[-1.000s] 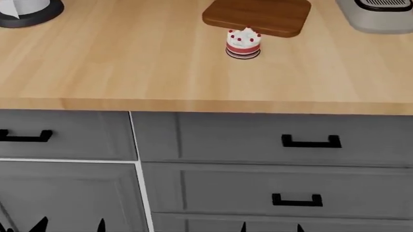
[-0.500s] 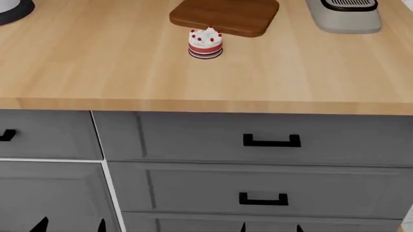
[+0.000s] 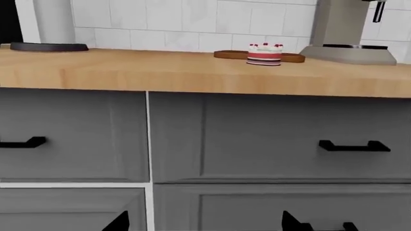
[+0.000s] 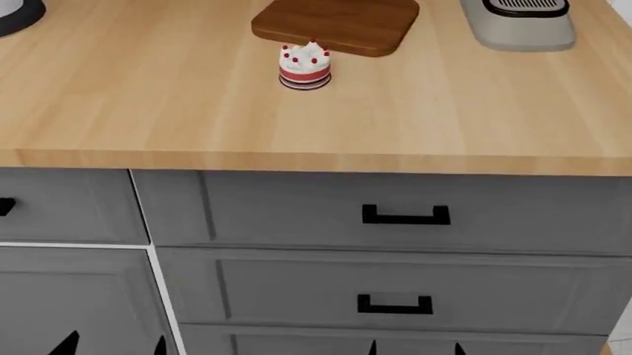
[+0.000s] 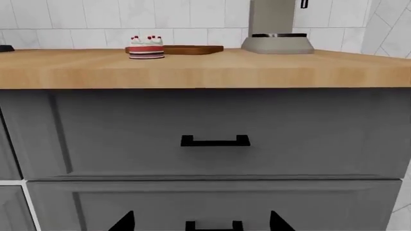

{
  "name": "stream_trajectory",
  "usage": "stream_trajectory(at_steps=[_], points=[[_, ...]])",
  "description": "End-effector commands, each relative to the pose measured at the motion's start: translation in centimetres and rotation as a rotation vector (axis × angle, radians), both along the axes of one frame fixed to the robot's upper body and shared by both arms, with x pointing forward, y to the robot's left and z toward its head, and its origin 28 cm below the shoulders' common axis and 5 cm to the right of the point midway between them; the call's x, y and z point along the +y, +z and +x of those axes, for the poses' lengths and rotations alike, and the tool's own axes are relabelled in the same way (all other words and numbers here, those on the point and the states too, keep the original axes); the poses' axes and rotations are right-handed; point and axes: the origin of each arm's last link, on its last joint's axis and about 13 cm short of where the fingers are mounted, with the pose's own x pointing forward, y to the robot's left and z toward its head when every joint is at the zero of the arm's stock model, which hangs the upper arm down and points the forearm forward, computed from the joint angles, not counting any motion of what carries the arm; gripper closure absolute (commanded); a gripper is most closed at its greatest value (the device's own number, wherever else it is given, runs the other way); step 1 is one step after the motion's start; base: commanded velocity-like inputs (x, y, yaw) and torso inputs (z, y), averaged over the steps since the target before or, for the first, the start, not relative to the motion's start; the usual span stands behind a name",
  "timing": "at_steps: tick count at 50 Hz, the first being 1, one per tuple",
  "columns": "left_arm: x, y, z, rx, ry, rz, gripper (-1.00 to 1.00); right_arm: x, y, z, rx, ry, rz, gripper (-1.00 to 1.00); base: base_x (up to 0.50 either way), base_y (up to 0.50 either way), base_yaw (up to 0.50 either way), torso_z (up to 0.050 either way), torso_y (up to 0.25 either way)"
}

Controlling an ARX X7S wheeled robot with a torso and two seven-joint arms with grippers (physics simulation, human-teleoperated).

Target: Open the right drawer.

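The right drawer (image 4: 296, 211) is the wide, shallow grey drawer just under the wooden counter, shut, with a black U-shaped bar handle (image 4: 406, 215). It also shows in the right wrist view (image 5: 115, 139), handle (image 5: 215, 141) straight ahead, and in the left wrist view (image 3: 257, 139). My left gripper (image 4: 112, 347) is open and empty, low in front of the cabinet door. My right gripper (image 4: 416, 349) is open and empty, below the drawer's handle and apart from it. Only the fingertips (image 5: 125, 222) show in the wrist views.
A second wide drawer (image 4: 296, 292) with a like handle lies below. A narrower drawer (image 4: 69, 207) and a cabinet door (image 4: 79, 296) are at the left. On the counter (image 4: 148, 111) stand a small cake (image 4: 304, 66), a wooden board (image 4: 336, 24) and a grey machine (image 4: 519, 22).
The head view has shifted right: counter, cake and drawers have slid leftward in the frame. Both grippers stay open at the bottom edge.
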Motion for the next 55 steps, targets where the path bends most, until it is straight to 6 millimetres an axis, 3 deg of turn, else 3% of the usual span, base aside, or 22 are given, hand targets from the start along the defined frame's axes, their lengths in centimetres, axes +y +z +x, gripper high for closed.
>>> stream_trajectory(at_steps=[1,7,9,10,15,18,19,21,42,55], points=[[-0.06,0.0,-0.01,-0.003,-0.014,0.016,-1.0,0.02,0.09,0.01,-0.001,0.001,-0.002,-1.0,0.0,0.0,0.0,0.0,0.0],[-0.05,-0.12,-0.03,0.006,-0.009,0.023,-1.0,0.0,-0.52,-0.1,-0.001,0.0,-0.001,-1.0,0.0,0.0,0.0,0.0,-0.116],[-0.05,-0.15,-0.08,0.003,-0.013,0.021,-1.0,0.06,0.35,-0.16,-0.001,0.0,-0.001,-1.0,0.0,0.0,0.0,0.0,-0.177],[-0.03,-0.18,-0.04,0.004,-0.012,0.023,-1.0,0.02,-0.57,-0.17,-0.001,0.0,-0.001,-1.0,0.0,0.0,0.0,0.0,-0.176],[-0.02,-0.26,-0.05,0.004,-0.015,0.017,-1.0,0.03,-0.65,-0.18,0.001,0.002,-0.001,-1.0,0.0,0.0,0.0,0.0,-0.18],[-0.1,-0.09,-0.05,0.005,-0.017,0.018,-1.0,0.04,0.07,-0.09,0.003,0.003,-0.001,-1.0,0.0,0.0,0.0,0.0,-0.18],[-0.08,-0.14,-0.04,0.006,-0.017,0.018,-1.0,0.0,-0.6,-0.13,0.003,0.003,-0.001,-1.0,0.0,0.0,0.0,0.0,-0.18],[-0.09,-0.02,-0.03,0.005,-0.015,0.015,-1.0,0.03,0.12,-0.06,0.005,0.003,-0.001,-1.0,-0.01,0.0,0.0,0.0,-0.18],[-0.15,-0.1,-0.07,0.003,-0.026,0.028,-1.0,-0.01,0.13,-0.03,0.004,0.002,0.004,-1.0,0.0,0.0,0.0,0.0,-0.179],[0.02,0.04,0.02,0.007,0.013,0.042,-1.0,-0.01,0.07,-0.06,0.001,0.0,0.005,-1.0,0.0,0.0,0.0,0.0,-0.009]])
